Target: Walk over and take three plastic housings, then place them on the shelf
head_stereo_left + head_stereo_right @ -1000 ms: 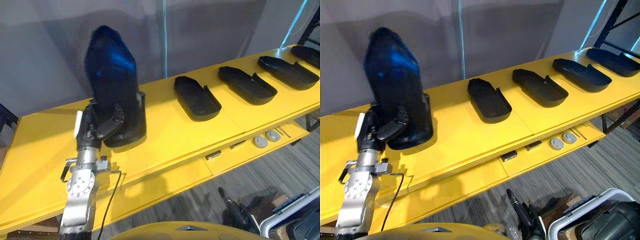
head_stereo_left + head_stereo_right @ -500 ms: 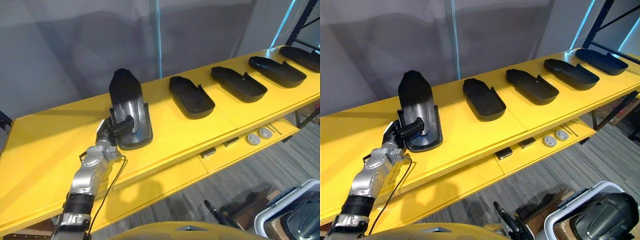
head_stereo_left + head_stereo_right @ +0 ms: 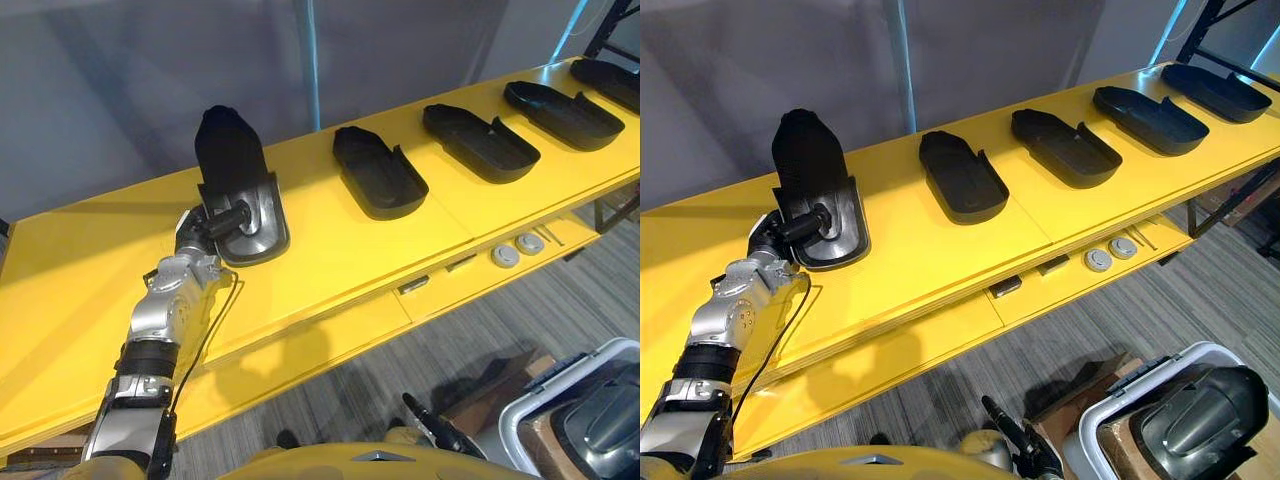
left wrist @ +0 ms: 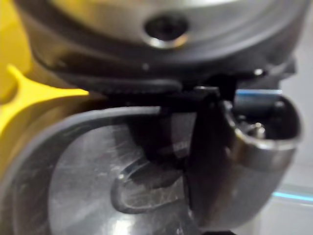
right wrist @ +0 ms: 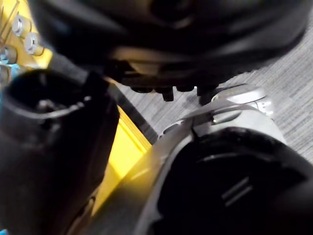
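Neighbouring held housing [image 3: 230,160]: four housings [image 3: 378,172].

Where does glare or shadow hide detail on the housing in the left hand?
Left eye view: glare whitens the hollow of the held housing by the left hand; its upper end reads flat black. Left wrist view: the same sheen, with scratches visible.

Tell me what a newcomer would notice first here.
First, the left hand, which is curled round the left edge of a black plastic housing. The housing sits at the left of the yellow shelf and seems tipped up at its far end. Next, the four more housings lying flat in a row along the shelf toward the right.
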Motion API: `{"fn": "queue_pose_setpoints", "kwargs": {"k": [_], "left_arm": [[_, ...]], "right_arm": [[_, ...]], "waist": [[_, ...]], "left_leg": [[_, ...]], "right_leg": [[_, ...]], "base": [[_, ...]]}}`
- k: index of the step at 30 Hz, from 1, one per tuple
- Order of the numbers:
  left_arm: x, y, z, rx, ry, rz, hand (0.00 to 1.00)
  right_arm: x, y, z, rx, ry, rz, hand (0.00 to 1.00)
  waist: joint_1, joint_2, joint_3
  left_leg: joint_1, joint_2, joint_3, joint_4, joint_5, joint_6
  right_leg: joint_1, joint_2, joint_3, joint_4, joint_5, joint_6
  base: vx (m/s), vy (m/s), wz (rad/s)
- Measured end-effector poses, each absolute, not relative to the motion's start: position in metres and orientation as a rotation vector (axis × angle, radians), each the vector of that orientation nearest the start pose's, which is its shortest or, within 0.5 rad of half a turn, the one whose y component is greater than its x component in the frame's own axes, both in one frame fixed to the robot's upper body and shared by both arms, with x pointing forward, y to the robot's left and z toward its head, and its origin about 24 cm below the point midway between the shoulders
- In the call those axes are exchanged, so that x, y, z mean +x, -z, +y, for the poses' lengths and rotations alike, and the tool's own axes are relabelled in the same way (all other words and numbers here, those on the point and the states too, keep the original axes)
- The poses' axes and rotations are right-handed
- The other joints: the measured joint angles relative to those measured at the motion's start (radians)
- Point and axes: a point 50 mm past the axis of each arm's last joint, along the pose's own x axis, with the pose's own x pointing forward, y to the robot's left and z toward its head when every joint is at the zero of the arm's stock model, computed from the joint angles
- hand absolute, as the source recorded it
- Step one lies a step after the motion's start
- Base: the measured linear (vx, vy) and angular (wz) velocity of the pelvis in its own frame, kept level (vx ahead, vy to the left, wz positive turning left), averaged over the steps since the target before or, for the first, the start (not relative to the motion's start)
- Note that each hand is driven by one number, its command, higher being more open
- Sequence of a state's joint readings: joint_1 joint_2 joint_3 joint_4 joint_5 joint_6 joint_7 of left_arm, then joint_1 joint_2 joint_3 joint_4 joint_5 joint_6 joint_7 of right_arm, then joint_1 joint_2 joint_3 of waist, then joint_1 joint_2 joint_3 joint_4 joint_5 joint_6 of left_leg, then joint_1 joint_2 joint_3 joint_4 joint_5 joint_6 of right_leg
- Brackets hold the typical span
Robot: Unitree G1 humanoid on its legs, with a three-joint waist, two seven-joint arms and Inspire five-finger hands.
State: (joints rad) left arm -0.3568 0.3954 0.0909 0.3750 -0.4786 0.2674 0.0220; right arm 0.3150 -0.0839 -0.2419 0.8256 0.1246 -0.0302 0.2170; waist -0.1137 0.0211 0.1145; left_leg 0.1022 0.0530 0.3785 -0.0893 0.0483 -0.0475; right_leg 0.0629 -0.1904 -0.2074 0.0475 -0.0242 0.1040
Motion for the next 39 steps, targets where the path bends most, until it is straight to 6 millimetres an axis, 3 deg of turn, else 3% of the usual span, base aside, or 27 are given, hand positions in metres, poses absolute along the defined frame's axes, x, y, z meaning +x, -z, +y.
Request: {"fn": "queue_pose_setpoints", "kwargs": {"k": [13,22,31,39], "left_arm": [[0.32,-0.053,0.249,-0.147,-0.127,0.274,1.0],[0.321,-0.049,0.237,-0.202,-0.13,0.261,1.0],[0.308,-0.046,0.228,-0.222,-0.166,0.185,1.0],[0.302,-0.06,0.222,-0.061,-0.264,0.097,1.0]], "right_arm": [[0.057,0.153,-0.218,0.237,0.236,1.027,1.0],[0.053,0.156,-0.224,0.252,0.313,1.05,1.0],[0.072,0.154,-0.226,0.229,0.368,1.015,1.0],[0.064,0.156,-0.229,0.251,0.421,1.028,1.0]], "waist": [[-0.002,-0.02,0.019],[-0.001,-0.014,0.015],[0.002,-0.019,0.017],[0.003,-0.023,0.018]], "left_leg": [[0.047,0.001,-0.002,-0.001,-0.01,-0.011],[0.047,-0.001,-0.026,-0.001,-0.01,-0.011],[0.062,0.0,-0.03,-0.001,-0.012,-0.013],[0.059,0.007,-0.029,-0.001,-0.012,-0.015]], "right_leg": [[0.061,0.004,-0.008,-0.036,-0.002,-0.002],[0.085,0.004,-0.037,-0.051,-0.001,-0.002],[0.112,0.007,-0.047,-0.064,-0.001,-0.001],[0.112,0.01,-0.044,-0.062,0.003,0.004]], "base": [[0.01,0.005,0.0],[0.02,0.001,0.08],[0.02,0.001,0.03],[0.0,-0.001,0.0]]}}
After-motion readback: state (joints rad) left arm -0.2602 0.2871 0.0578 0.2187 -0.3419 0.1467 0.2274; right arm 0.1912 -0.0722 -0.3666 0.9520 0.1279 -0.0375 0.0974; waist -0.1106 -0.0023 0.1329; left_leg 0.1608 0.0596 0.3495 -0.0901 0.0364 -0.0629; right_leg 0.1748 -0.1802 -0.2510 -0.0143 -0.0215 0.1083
